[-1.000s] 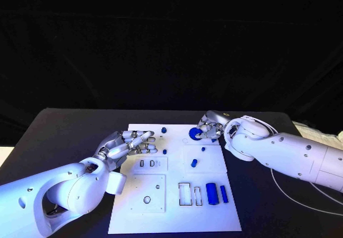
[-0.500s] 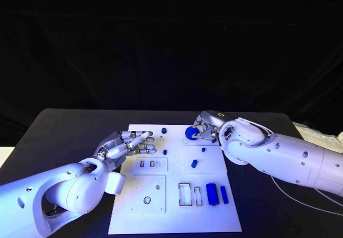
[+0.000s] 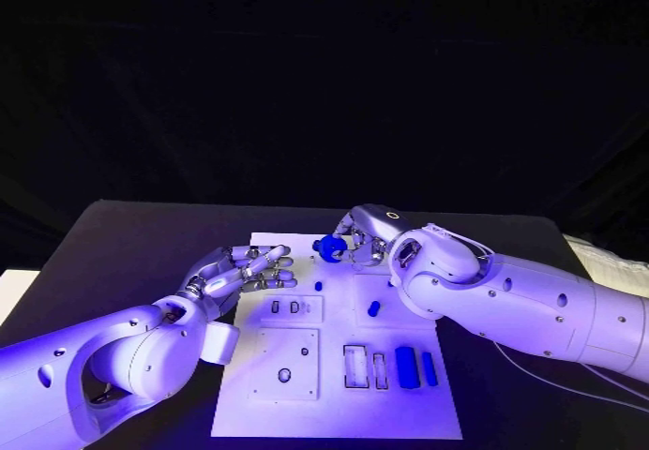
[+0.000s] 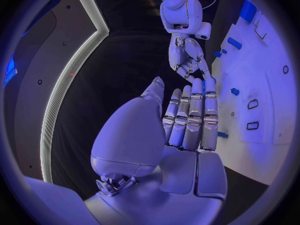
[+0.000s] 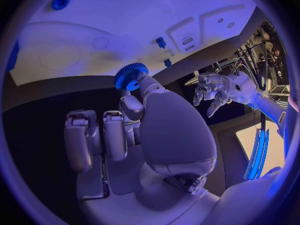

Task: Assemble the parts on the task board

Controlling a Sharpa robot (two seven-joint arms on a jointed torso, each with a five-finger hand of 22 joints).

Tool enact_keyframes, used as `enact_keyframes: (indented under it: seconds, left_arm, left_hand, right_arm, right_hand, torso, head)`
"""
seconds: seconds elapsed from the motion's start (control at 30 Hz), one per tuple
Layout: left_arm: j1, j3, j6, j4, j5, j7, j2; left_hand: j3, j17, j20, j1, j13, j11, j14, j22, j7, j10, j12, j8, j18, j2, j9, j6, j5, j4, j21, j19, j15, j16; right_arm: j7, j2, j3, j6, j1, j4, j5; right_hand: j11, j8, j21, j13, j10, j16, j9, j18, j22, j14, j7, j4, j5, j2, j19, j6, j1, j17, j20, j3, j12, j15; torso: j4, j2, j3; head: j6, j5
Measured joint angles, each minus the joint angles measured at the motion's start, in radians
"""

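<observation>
The white task board [image 3: 339, 412] lies mid-table. My right hand [image 3: 358, 239] hovers over its far edge and pinches a blue toothed gear [image 3: 329, 247] between thumb and a finger; the right wrist view shows the gear [image 5: 130, 76] at the fingertips of that hand [image 5: 137, 115], off the board [image 5: 125, 25]. My left hand [image 3: 250, 269] hangs open at the board's left edge, fingers straight and together, holding nothing; the left wrist view shows this hand [image 4: 181, 120] too. Two blue blocks [image 3: 406, 364] lie at the board's near right, and small blue pegs [image 3: 369, 306] stand in its middle.
The board has raised white plates with slots and holes on its left half [image 3: 284, 361] and narrow open slots [image 3: 354, 366] beside the blue blocks. Black table [image 3: 122, 253] surrounds the board. A white cable [image 3: 541, 375] trails under my right arm.
My right hand has carried the gear leftward along the board's far edge, away from its earlier spot near the right corner. The left hand has stayed about where it was.
</observation>
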Motion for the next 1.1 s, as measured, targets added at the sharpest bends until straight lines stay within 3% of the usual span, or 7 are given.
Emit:
enact_keyframes:
  seconds: [0.13, 0.3, 0.6, 0.87, 1.1]
  left_arm:
    - [0.000, 0.000, 0.000, 0.000, 0.003, 0.000, 0.000]
    - [0.000, 0.000, 0.000, 0.000, 0.005, 0.000, 0.000]
    - [0.000, 0.000, 0.001, 0.002, 0.007, 0.000, 0.002]
    - [0.000, 0.000, 0.001, 0.003, 0.007, 0.000, 0.003]
    - [0.000, 0.000, 0.002, 0.002, 0.008, 0.000, 0.002]
  left_hand:
    - [0.000, 0.000, 0.000, 0.000, 0.000, 0.000, 0.000, 0.000, 0.000, 0.000, 0.000, 0.000, 0.000, 0.000, 0.000, 0.000, 0.000, 0.000, 0.000, 0.000, 0.000, 0.000]
    - [0.000, 0.000, 0.000, 0.000, 0.000, 0.000, 0.000, 0.000, 0.000, 0.000, 0.000, 0.000, 0.000, 0.000, 0.000, 0.000, 0.000, 0.000, 0.000, 0.000, 0.000, 0.000]
    - [0.000, 0.000, 0.000, 0.000, 0.000, 0.000, 0.000, -0.001, 0.000, 0.000, 0.000, 0.000, 0.000, 0.000, 0.000, 0.000, 0.000, 0.000, 0.000, 0.000, 0.000, 0.000]
    - [0.000, 0.000, 0.000, 0.000, 0.000, 0.000, 0.000, -0.001, 0.000, 0.000, 0.000, 0.000, 0.000, 0.000, 0.000, 0.000, 0.000, 0.000, 0.000, 0.000, 0.000, 0.000]
    - [-0.003, 0.001, 0.000, 0.000, 0.000, 0.000, 0.000, -0.001, 0.000, 0.000, -0.004, -0.004, 0.000, 0.000, 0.000, 0.000, 0.000, -0.003, 0.000, 0.000, 0.000, 0.000]
  right_arm:
    - [-0.005, 0.033, 0.000, -0.003, 0.000, -0.014, -0.002]
    - [-0.008, 0.072, -0.001, -0.002, 0.001, -0.049, -0.002]
    - [-0.014, 0.117, -0.010, 0.006, 0.000, -0.110, -0.006]
    - [-0.014, 0.134, -0.021, 0.023, 0.000, -0.126, -0.011]
    - [-0.014, 0.134, -0.023, 0.037, 0.001, -0.126, -0.013]
  right_hand:
    - [0.000, 0.000, 0.000, 0.001, 0.000, 0.000, 0.000, 0.000, 0.000, 0.000, 0.000, 0.000, 0.000, -0.002, 0.000, 0.000, -0.002, 0.000, 0.000, 0.000, 0.000, 0.000]
    - [0.000, -0.002, 0.000, 0.002, 0.000, 0.000, -0.001, 0.000, 0.000, 0.000, -0.003, 0.003, 0.000, -0.003, 0.000, 0.002, -0.002, 0.000, 0.000, 0.003, -0.004, 0.000]
    - [0.000, -0.006, 0.000, 0.002, 0.000, 0.000, -0.001, 0.000, 0.001, 0.000, -0.004, 0.003, 0.000, -0.005, 0.000, 0.004, -0.002, 0.001, 0.000, 0.003, -0.004, 0.000]
    - [0.000, -0.007, 0.000, 0.002, 0.000, 0.000, -0.001, 0.000, 0.001, 0.000, -0.005, 0.005, -0.005, -0.010, 0.000, 0.004, -0.016, 0.001, 0.000, 0.004, -0.008, 0.000]
    - [0.000, -0.008, 0.000, 0.004, 0.000, 0.000, -0.001, 0.000, 0.000, 0.000, -0.006, 0.006, -0.005, -0.019, 0.000, 0.003, -0.025, 0.001, 0.000, 0.006, -0.008, 0.000]
  torso:
    - [0.0083, -0.001, -0.0033]
    - [0.0144, -0.002, -0.0067]
    - [0.0158, -0.002, -0.0074]
    - [0.0157, -0.001, -0.0056]
    - [0.0138, -0.001, -0.0047]
  head:
    - [-0.002, -0.003]
    - [-0.004, -0.005]
    - [-0.006, 0.001]
    - [-0.010, 0.006]
    - [-0.012, 0.008]
